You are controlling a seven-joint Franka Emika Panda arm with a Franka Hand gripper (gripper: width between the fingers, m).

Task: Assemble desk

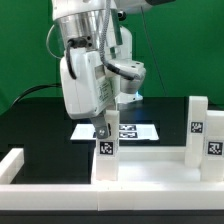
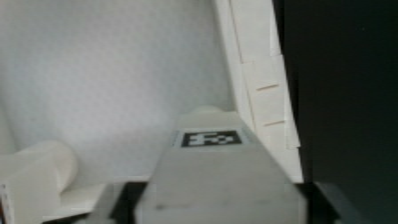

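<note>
The desk's tabletop panel [image 1: 150, 165] lies flat at the front, rim up, with two white tagged legs [image 1: 198, 122] standing on its right side in the exterior view. My gripper [image 1: 101, 132] is shut on a third white leg [image 1: 104, 150] and holds it upright at the panel's near-left corner. Whether the leg touches the panel cannot be told. In the wrist view the held leg [image 2: 217, 170] with its tag fills the space between the dark fingers [image 2: 130, 202]. Below it are the panel's flat face [image 2: 107, 80] and raised rim [image 2: 260, 70].
The marker board [image 1: 135, 130] lies on the black table behind the held leg. White border bars [image 1: 12, 163] run along the exterior view's left and front. A rounded white part [image 2: 36, 180] shows beside the held leg in the wrist view.
</note>
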